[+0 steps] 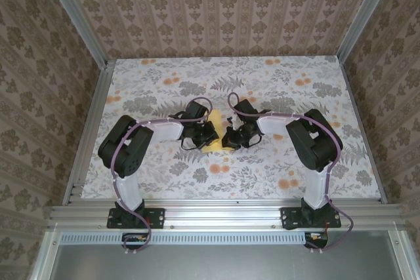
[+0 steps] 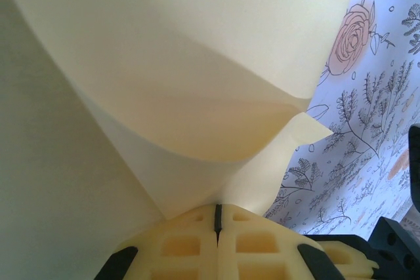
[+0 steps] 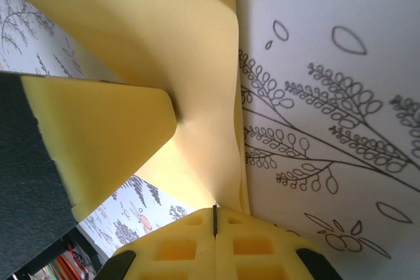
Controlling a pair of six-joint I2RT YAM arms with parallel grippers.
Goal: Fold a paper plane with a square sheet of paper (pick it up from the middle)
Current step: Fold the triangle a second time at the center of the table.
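Your left gripper (image 2: pixel 217 220) has its fingers pressed together on the square sheet of paper (image 2: pixel 164 63). The sheet curls up, partly folded, at the middle of the flowered table (image 1: pixel 164 83) between the two arms. Just to its right, your right gripper (image 3: pixel 214 221) pinches the same sheet, fingers tight together.

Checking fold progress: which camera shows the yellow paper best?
Left wrist: the yellow paper spreads across the frame, its curved layers pinched in the shut left gripper. Right wrist shows a creased strip in the shut right gripper; top external, a small patch.
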